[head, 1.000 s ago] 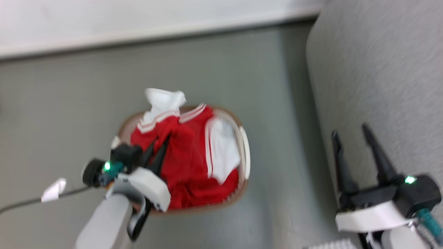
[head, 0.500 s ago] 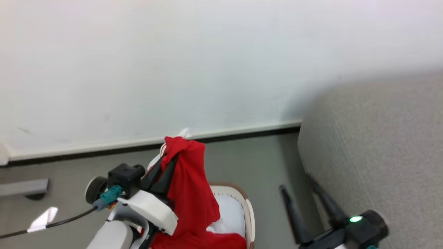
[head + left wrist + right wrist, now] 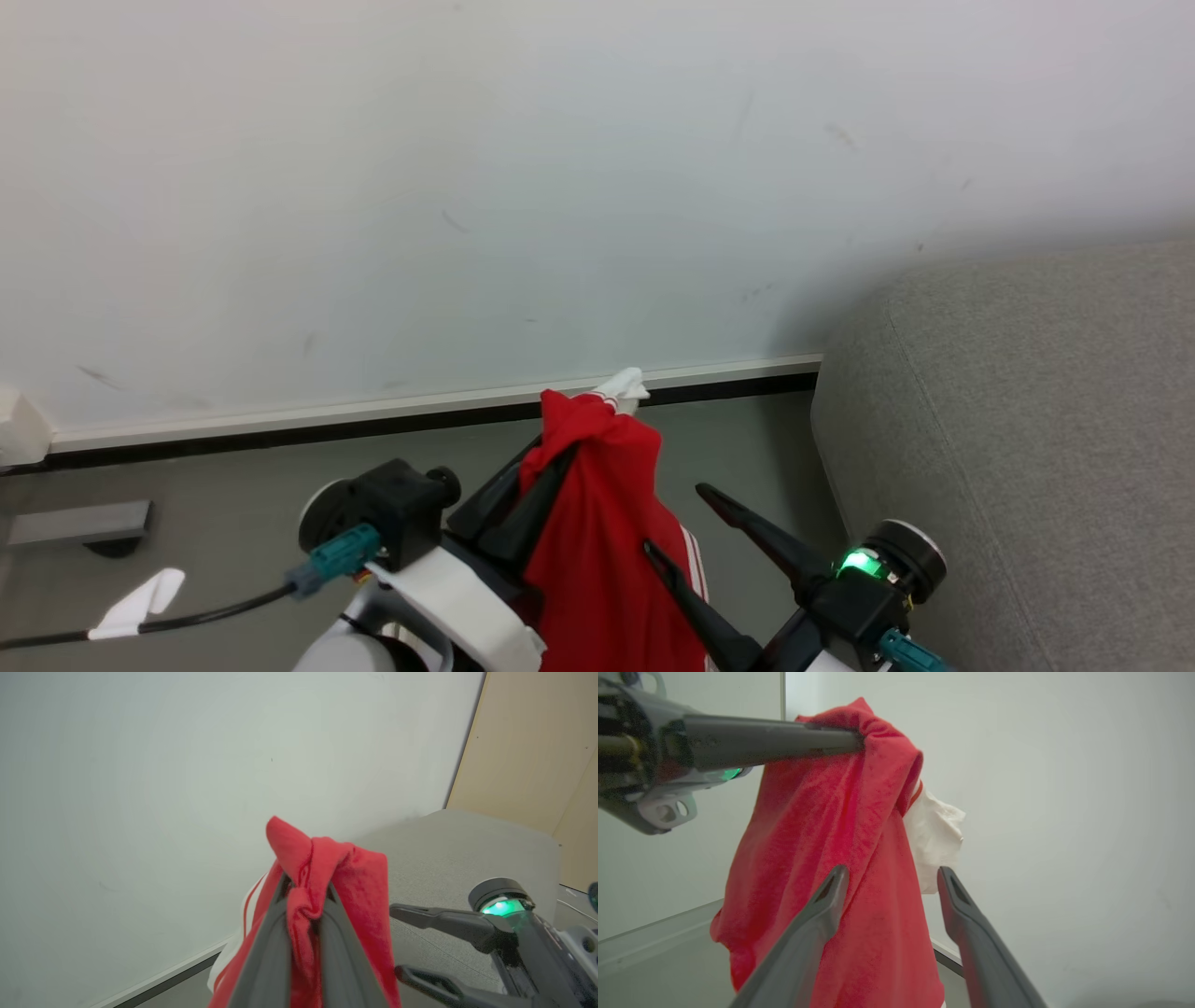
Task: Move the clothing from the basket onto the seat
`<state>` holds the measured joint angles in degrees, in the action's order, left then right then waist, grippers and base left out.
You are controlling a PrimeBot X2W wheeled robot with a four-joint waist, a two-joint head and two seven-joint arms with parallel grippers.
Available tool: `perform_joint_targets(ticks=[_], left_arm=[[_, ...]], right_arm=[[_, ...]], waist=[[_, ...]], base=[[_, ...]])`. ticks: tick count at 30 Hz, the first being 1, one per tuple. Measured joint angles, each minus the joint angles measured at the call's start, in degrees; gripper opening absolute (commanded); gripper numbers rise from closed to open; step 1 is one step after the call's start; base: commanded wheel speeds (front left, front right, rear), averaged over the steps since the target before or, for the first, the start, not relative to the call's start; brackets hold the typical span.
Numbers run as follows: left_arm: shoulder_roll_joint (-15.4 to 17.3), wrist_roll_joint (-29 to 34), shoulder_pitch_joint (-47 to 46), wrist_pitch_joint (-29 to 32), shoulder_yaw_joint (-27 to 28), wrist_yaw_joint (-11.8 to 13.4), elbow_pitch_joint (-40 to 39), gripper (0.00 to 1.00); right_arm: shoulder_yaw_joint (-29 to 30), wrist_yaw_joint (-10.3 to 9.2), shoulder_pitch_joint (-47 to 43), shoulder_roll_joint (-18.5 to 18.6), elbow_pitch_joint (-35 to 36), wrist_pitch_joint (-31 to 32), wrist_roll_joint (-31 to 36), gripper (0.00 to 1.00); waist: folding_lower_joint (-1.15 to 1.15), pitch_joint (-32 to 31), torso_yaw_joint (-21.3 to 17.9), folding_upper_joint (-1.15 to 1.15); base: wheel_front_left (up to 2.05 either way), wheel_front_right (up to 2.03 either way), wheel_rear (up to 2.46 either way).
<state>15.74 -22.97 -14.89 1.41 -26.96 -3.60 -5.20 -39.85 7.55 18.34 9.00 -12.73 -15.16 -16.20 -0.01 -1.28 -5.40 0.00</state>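
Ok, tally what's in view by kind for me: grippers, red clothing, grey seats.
Grippers: 2, the left gripper shut on the clothing, the right gripper open
Red clothing, one hanging bunch: 1
Grey seat: 1
Total: 4

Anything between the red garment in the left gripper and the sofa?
Only the right gripper: its open fingers stand beside the clothing, on the side toward the seat. Otherwise nothing visible blocks the way.

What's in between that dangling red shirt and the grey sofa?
In the head view, the right tool, jaws open, points into the gap between the clothing and the seat. Beyond it lies bare grey floor.
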Motion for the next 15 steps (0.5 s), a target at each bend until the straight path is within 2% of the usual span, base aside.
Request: perform_joint_targets(ticks=[5,9,10,11,12,15], left_arm=[[-0.92,-1.05,0.04,0.75,-2.83,-1.18,-2.55,0.00],[-1.53,-2.16,0.06,1.33,-5.19,-1.93,-3.54,0.00],[-1.76,-2.53,0.09,1.49,-5.69,-2.01,-3.82,0.00],[-1.96,-2.96,0.10,1.54,-6.20,-2.21,-3.99,0.00],[-2.05,-3.23,0.15,1.54,-6.51,-2.34,-4.00,0.00],[-2.03,-3.33,0.40,0.99,-6.48,-2.38,-3.12,0.00]], right_arm=[[-7.10,0.00,3.74,2.02,-4.93,0.00,-6.87,1.00],[-11.25,0.00,6.04,1.79,-9.04,0.00,-12.32,1.00],[-11.73,0.00,6.56,1.55,-9.83,0.00,-13.19,0.57],[-12.04,0.00,7.09,1.32,-10.29,0.00,-14.22,0.05],[-11.84,0.00,7.45,0.93,-10.44,0.00,-15.47,0.00],[-11.14,0.00,7.56,-0.07,-10.06,0.01,-18.13,0.00]], waist=[[0.01,-0.04,1.00,0.00],[0.01,-0.33,1.65,0.00],[0.01,-0.36,1.80,0.00],[0.01,-0.39,1.96,0.00],[0.01,-0.41,2.10,0.00],[0.01,-0.38,2.32,0.00]], base=[[0.00,0.00,0.00],[0.00,0.00,0.00],[0.00,0.00,0.00],[0.00,0.00,0.00],[0.00,0.00,0.00],[0.00,0.00,0.00]])
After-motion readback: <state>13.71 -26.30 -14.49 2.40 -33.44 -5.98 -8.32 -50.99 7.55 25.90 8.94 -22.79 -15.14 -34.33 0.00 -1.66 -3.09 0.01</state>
